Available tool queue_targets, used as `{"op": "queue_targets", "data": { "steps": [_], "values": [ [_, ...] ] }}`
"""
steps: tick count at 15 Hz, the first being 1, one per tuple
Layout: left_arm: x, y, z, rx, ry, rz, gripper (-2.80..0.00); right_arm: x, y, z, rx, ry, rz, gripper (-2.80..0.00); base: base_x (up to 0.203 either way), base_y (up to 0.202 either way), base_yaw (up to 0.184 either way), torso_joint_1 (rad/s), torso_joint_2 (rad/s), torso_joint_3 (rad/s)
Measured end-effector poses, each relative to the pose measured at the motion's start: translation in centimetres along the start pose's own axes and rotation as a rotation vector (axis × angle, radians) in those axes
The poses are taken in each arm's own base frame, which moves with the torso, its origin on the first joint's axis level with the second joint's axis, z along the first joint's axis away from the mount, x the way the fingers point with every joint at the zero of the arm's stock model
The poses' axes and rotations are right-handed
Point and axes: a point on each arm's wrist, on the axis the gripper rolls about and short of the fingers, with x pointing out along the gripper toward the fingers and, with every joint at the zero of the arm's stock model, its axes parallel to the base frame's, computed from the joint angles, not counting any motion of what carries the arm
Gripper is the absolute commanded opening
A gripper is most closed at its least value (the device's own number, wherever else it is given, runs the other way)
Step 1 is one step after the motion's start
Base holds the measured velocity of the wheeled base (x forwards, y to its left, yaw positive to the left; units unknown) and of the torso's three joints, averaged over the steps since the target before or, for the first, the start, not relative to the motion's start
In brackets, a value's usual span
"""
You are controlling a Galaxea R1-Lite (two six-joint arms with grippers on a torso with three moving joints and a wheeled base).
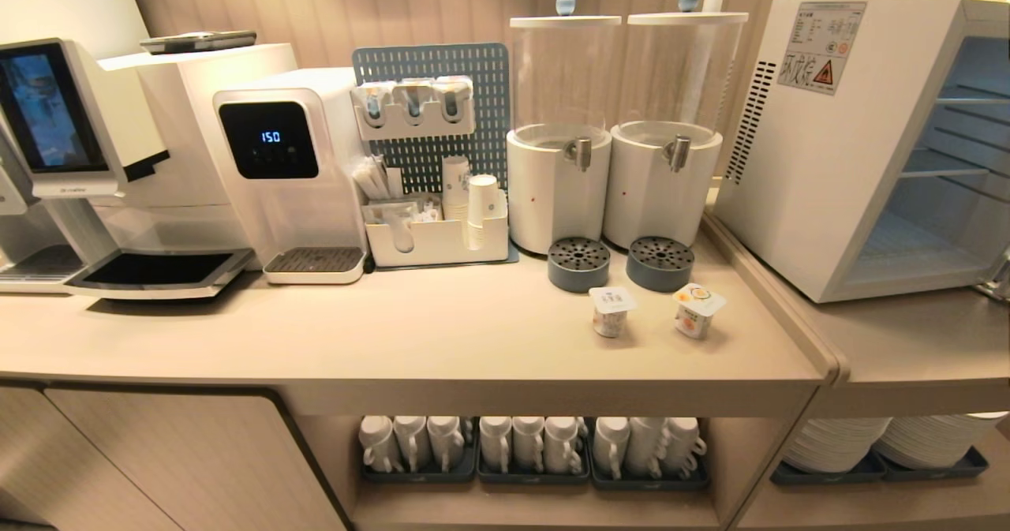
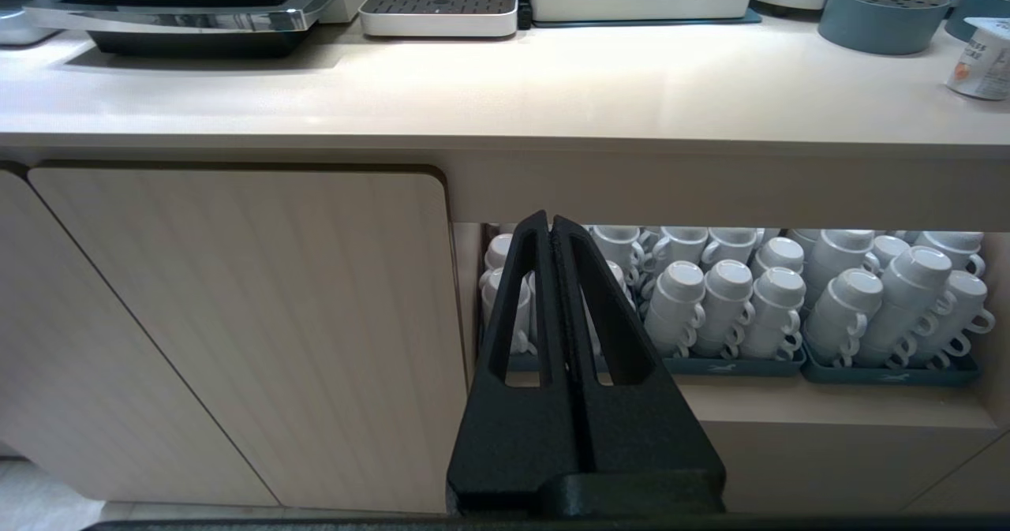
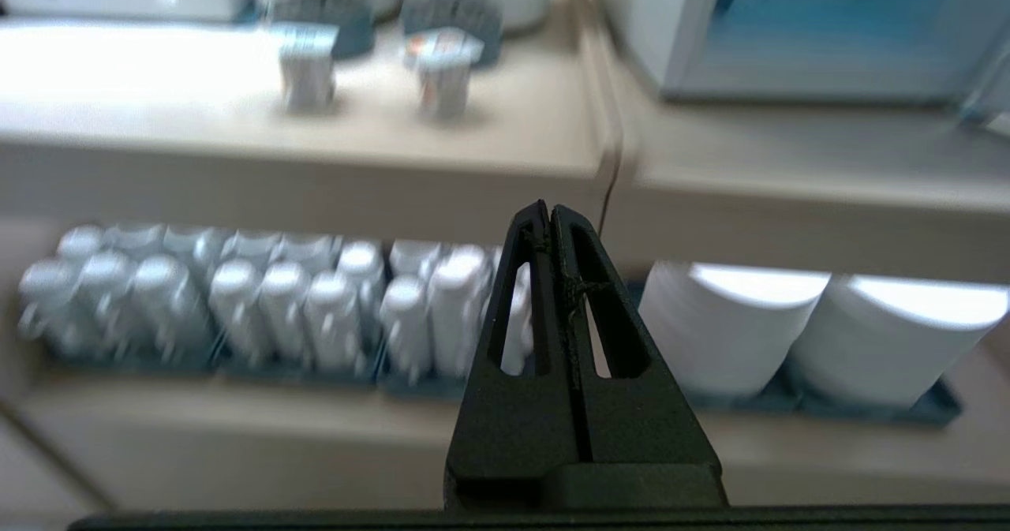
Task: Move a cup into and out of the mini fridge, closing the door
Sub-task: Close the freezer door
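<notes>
Boxy white mini fridge (image 1: 821,160), wire shelves (image 1: 959,132)

head: high, down on counter (image 1: 410,334) | wrists: low, facing shelf mugs (image 2: 734,294)

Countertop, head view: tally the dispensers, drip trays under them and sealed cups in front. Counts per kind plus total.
Drink dispensers: 2
Round drip trays: 2
Sealed cups: 2
Total: 6
</notes>
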Motion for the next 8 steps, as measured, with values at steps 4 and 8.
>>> {"op": "queue_targets", "data": {
  "steps": [4,8],
  "values": [
    [0.00,0.00,0.00,0.000,0.000,0.000,-2.80,-0.25,0.09,-0.69,0.029,0.107,0.016,-2.80,0.000,0.000,0.000,0.000,0.00,0.000],
    [0.00,0.00,0.00,0.000,0.000,0.000,-2.80,-0.27,0.08,-0.63,0.032,0.106,0.015,-2.80,0.000,0.000,0.000,0.000,0.00,0.000]
  ]
}}
